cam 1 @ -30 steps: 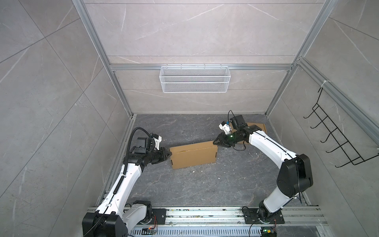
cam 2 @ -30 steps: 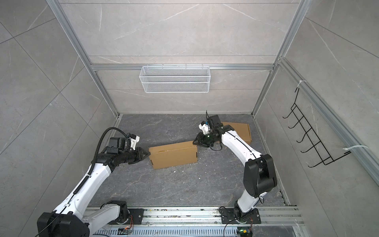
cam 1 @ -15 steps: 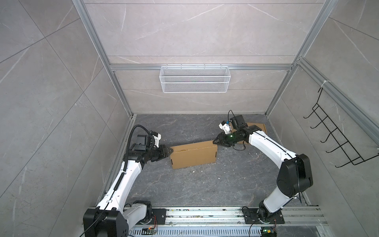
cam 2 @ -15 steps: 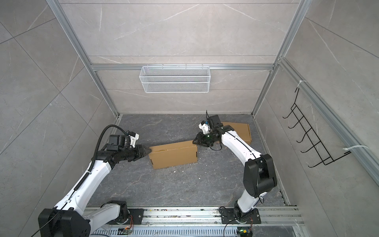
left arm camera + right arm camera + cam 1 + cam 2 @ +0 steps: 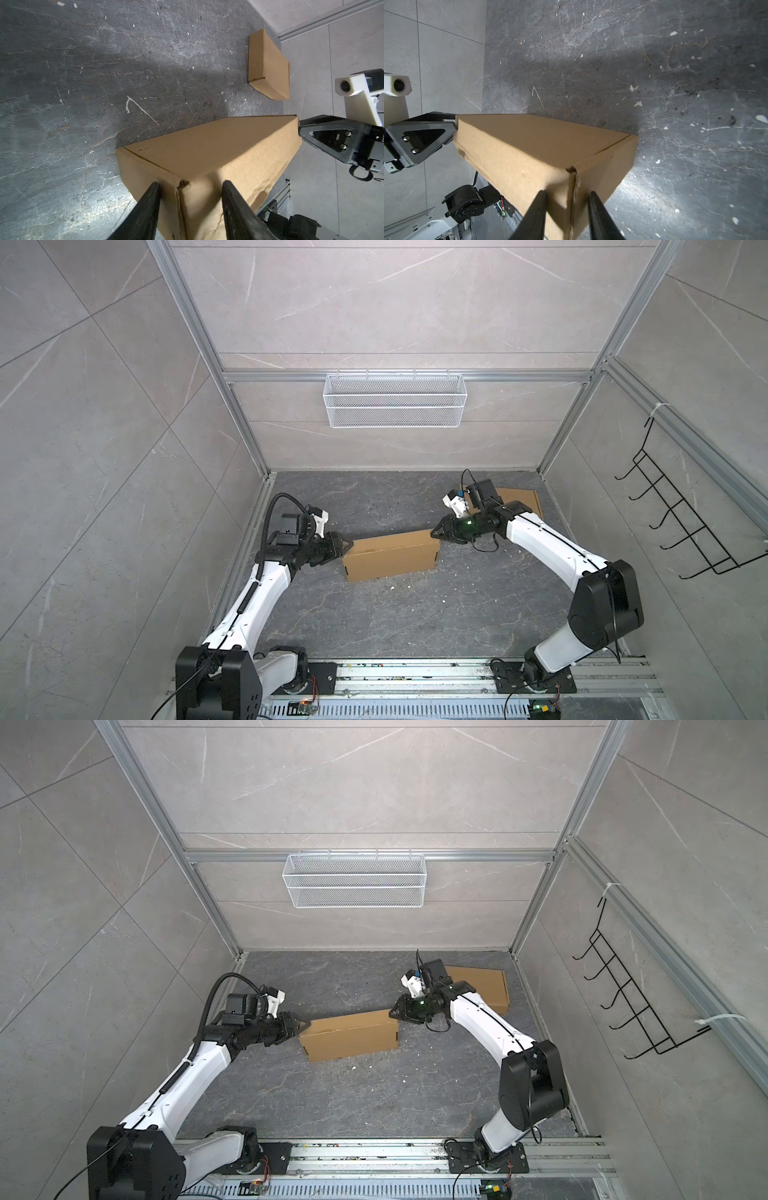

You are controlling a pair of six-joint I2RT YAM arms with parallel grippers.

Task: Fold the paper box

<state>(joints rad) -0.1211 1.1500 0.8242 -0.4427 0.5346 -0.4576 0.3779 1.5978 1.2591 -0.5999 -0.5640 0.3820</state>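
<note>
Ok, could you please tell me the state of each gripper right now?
Left gripper: open, fingers astride one end of the paper box.
Right gripper: open, at the paper box's other end.

The right arm [image 5: 552, 549] partly hides the second box [image 5: 519, 495] (left end).

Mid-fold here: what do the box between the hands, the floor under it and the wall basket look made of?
Box: brown cardboard, matte; creased, with ragged fibrous edges. Floor: dark grey, stone-like with pale veins and a slight sheen; real stone or a print, unclear. Basket: fine white mesh on a wire frame, probably coated metal.
</note>
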